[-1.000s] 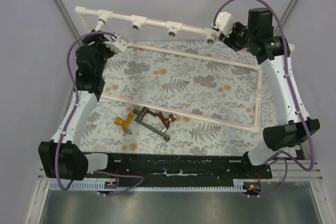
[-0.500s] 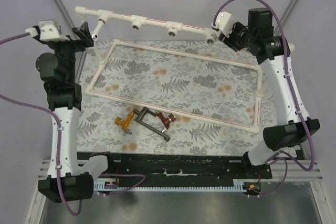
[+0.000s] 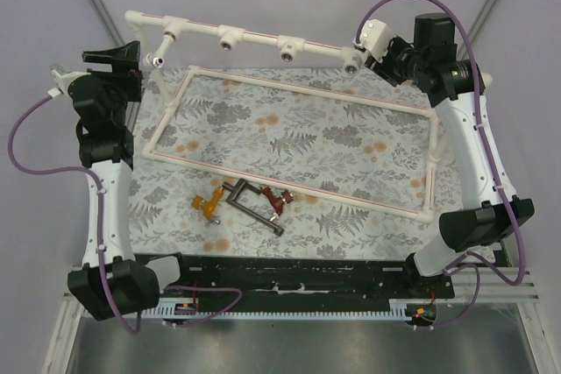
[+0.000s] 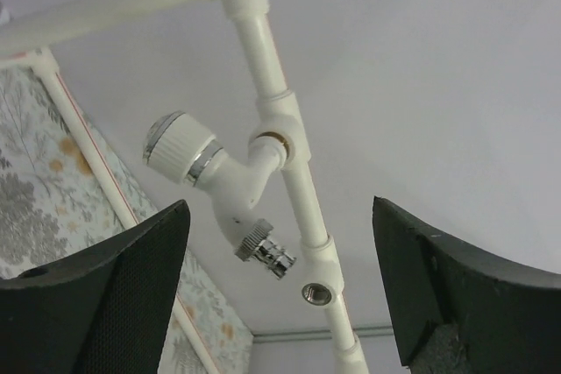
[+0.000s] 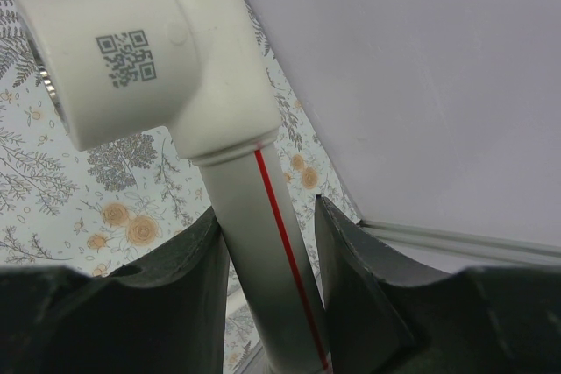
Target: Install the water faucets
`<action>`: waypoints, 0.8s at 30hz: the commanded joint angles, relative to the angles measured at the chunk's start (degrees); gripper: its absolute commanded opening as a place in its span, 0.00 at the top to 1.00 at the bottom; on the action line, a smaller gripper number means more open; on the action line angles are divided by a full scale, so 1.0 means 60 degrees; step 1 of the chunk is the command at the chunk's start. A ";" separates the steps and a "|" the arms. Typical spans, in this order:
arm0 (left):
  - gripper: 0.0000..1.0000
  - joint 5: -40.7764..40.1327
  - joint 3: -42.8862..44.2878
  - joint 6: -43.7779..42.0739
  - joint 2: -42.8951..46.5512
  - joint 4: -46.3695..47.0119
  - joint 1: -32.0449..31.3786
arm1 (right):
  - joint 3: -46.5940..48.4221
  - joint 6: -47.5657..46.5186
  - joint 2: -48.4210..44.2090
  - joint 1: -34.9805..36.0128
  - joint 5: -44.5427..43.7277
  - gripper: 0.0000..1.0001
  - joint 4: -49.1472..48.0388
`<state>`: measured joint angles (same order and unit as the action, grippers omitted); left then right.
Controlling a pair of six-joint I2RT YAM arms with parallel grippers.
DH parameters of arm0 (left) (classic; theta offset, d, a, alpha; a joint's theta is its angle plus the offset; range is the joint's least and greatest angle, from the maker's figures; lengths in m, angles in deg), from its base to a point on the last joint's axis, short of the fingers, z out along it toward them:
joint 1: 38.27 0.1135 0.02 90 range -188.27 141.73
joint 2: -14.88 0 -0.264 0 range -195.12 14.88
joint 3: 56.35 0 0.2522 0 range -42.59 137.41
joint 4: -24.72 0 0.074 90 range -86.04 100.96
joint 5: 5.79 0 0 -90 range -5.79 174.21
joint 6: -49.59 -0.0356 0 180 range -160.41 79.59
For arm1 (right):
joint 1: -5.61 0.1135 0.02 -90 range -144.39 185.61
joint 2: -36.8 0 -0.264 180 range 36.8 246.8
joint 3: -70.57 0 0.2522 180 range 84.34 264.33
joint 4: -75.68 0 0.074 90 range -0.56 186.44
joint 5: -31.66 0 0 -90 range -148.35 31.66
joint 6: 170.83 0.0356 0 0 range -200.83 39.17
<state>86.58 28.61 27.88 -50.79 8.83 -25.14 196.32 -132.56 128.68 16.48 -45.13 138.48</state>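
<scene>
Near-left on the mat (image 3: 351, 146), the orange-yellow faucet (image 3: 204, 205), dark grey faucet (image 3: 250, 206) (slanting near-right) and red-brown faucet (image 3: 279, 202) are lying, well nearer than my open left gripper (image 4: 279, 208), which is facing the mounted white faucet (image 4: 223, 186); my right gripper (image 5: 267, 234) is clamping the pipe rail (image 3: 259, 38).

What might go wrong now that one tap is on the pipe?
The white faucet hangs in its socket with nothing holding it; if loosely threaded, it may drop. The right gripper clamps the pipe rail; a slip could jolt it. The loose faucets lie bunched together, so grabbing one may knock another.
</scene>
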 commanded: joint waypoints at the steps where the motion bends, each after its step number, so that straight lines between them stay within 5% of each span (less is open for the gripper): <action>1: 0.12 0.0936 -0.0206 0.2736 -0.0480 -0.0041 0.0083 | -0.0207 0.0916 -0.0034 0.0136 -0.0195 1.00 0.0279; 13: 0.23 0.2329 -0.0177 0.4319 -0.2252 0.2271 0.0054 | -0.0134 0.0886 0.0127 0.0136 -0.0298 1.00 0.0265; 18: 0.41 0.2622 -0.0148 0.4600 -0.2853 0.3824 0.0054 | -0.0148 0.0872 0.0127 0.0121 -0.0371 1.00 0.0279; 24: 0.77 0.2754 -0.0265 0.3635 -0.2986 0.5012 0.0054 | -0.0192 0.0872 0.0098 0.0121 -0.0415 1.00 0.0265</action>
<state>101.11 26.36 52.05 -68.34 28.89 -25.01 196.28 -132.45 128.68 16.79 -45.57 138.28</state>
